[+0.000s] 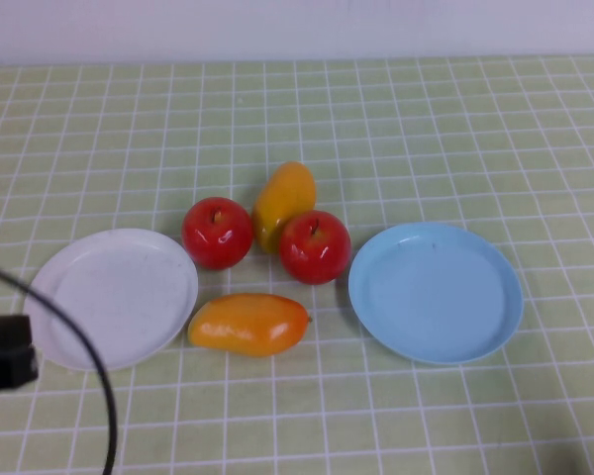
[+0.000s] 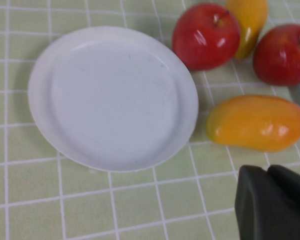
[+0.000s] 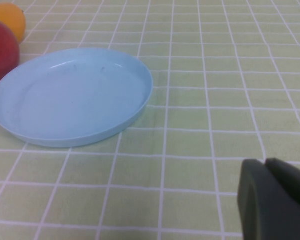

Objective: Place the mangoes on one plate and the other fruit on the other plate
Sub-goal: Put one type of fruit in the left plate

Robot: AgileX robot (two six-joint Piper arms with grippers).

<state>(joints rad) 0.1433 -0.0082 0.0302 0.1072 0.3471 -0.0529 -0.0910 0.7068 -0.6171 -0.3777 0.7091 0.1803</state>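
Note:
Two orange-yellow mangoes lie on the cloth: one [image 1: 282, 203] stands between the two red apples [image 1: 218, 233] [image 1: 315, 247], the other [image 1: 249, 324] lies in front of them. The white plate [image 1: 114, 297] at the left and the light blue plate [image 1: 436, 297] at the right both hold nothing. My left gripper [image 2: 268, 172] is shut and holds nothing, hovering near the white plate [image 2: 112, 97]. Beside the blue plate [image 3: 72, 95], on its side away from the fruit, my right gripper [image 3: 265, 162] is also shut and holds nothing; it is out of the high view.
A green tablecloth with a white grid covers the table. A black part of my left arm [image 1: 5, 351] and its cable [image 1: 79, 346] cross the front left corner. A pale wall runs along the far edge.

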